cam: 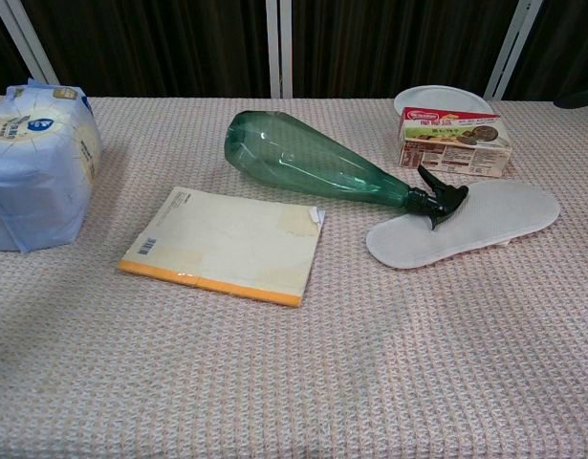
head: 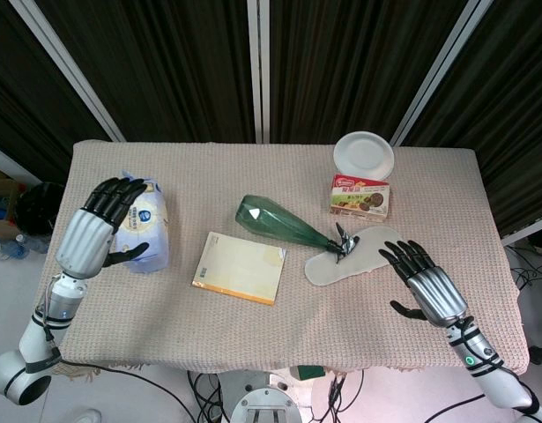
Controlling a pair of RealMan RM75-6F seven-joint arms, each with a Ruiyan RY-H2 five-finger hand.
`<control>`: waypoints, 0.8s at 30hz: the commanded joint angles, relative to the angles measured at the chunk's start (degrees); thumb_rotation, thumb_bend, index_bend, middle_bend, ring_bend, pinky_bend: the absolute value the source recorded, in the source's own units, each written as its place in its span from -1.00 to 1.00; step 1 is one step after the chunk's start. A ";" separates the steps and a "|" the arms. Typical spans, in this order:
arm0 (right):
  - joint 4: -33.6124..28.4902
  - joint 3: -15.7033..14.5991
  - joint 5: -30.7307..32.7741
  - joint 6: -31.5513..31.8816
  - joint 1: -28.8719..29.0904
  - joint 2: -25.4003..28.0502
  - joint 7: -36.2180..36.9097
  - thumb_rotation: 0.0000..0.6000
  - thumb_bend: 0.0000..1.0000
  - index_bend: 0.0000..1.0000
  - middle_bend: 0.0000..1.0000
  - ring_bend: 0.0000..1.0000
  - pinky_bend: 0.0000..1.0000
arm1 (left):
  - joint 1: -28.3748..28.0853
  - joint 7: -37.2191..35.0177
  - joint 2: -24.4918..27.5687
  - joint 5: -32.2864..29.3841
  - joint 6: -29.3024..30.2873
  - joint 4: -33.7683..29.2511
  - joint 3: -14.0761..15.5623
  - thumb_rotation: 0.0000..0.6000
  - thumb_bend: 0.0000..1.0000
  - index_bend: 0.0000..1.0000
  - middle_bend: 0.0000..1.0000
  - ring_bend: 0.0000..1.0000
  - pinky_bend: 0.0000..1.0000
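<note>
Head view, left: the left hand is held open in the air above and to the left of one pale blue packet, the dark fingertips and the thumb not touching it. The chest view shows the same packet at the far left edge of the worktop, with no hand visible there.

Head view, right: the right hand is spread, fingers apart, holding nothing, just beside the toe end of one white slipper without touching it.

Between the hands, counted singly: one green spray bottle lying on its side, its black trigger head resting on the slipper; one yellow-edged book, closed and flat, near the bottle's wide end; one red and green box just behind the slipper; one white round plate behind the box, at the far edge.

Surface: the worktop carries a beige woven cloth with a fringe hanging at the near edge. Behind it hang dark curtains crossed by pale metal bars. Cables lie on the floor below.
</note>
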 commanded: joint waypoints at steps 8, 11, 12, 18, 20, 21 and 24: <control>0.46 0.08 1.45 1.26 -0.51 0.46 0.98 1.00 -0.64 -1.00 -1.00 -1.00 -1.00 | -2.83 -1.99 -0.72 -1.80 -1.88 1.19 -1.10 1.00 -1.00 -0.85 -0.78 -0.80 -0.71; 0.72 0.00 1.63 2.14 -0.97 0.68 1.61 1.00 -0.64 -1.00 -1.00 -1.00 -1.00 | -3.09 -2.65 -0.81 -2.11 -2.44 1.26 -0.61 1.00 -1.00 -0.85 -0.78 -0.80 -0.70; 0.82 -0.04 1.65 2.42 -1.11 0.75 1.87 1.00 -0.64 -1.00 -1.00 -1.00 -1.00 | -3.16 -3.13 -0.84 -2.24 -2.72 1.19 -0.37 1.00 -1.00 -0.85 -0.78 -0.80 -0.69; 2.24 -0.23 0.77 5.95 -2.39 1.19 5.40 1.00 -0.64 -1.00 -0.99 -1.00 -1.00 | -3.99 -9.33 -0.29 -4.11 -7.74 -0.27 2.32 1.00 -1.00 -0.85 -0.78 -0.80 -0.69; 2.66 -0.30 0.61 7.13 -2.90 1.54 6.49 1.00 -0.64 -1.00 -0.99 -1.00 -1.00 | -4.50 -12.58 -0.51 -4.85 -10.07 -0.85 3.41 1.00 -0.99 -0.85 -0.78 -0.80 -0.70; 2.80 -0.35 0.64 7.53 -3.15 1.70 6.73 1.00 -0.64 -1.00 -0.99 -1.00 -1.00 | -4.85 -14.76 -0.61 -5.07 -11.37 -1.36 4.00 0.99 -0.93 -0.85 -0.78 -0.80 -0.71; 3.22 -0.71 0.85 8.32 -3.94 2.04 7.18 1.00 -0.62 -1.00 -0.99 -1.00 -1.00 | -6.76 -24.25 -0.81 -4.29 -15.86 -2.99 6.02 0.45 -0.54 -0.85 -0.82 -0.80 -0.73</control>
